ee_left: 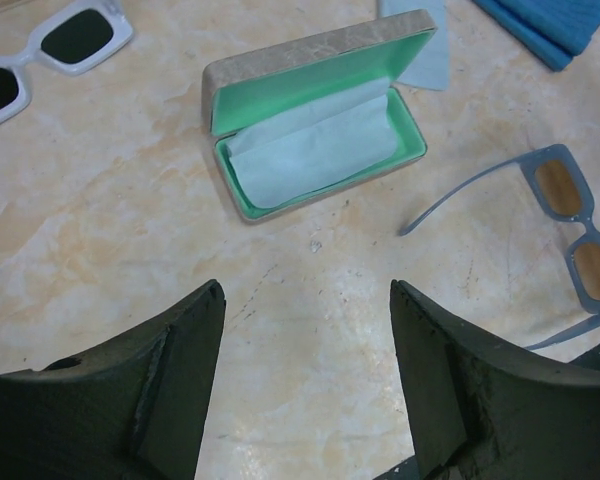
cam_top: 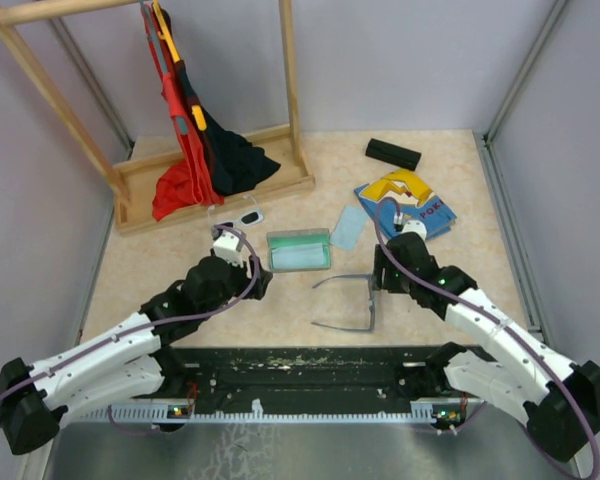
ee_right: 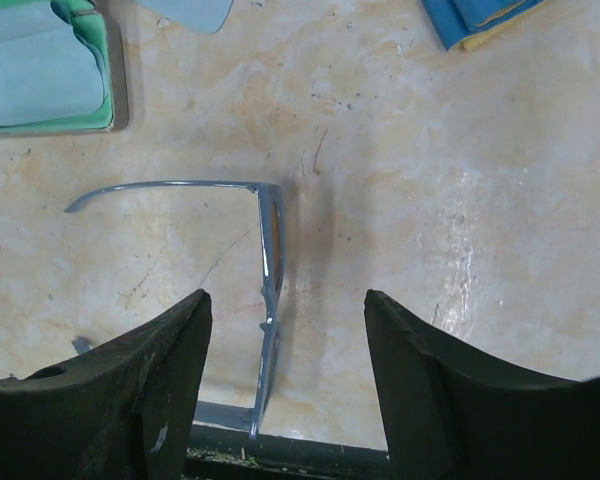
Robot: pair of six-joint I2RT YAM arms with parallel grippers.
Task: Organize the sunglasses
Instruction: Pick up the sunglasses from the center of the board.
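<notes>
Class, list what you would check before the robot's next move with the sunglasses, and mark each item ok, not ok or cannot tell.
1. Case lid open: ok.
2. Case empty: not ok, a cloth lies inside.
3. Grey sunglasses folded: not ok, temples spread.
4. Right gripper open above grey sunglasses: ok.
5. Left gripper open, holding nothing: ok.

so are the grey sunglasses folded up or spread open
Spread open. The grey sunglasses lie on the table with both temples sticking out from the front, not tucked behind the lenses.
</notes>
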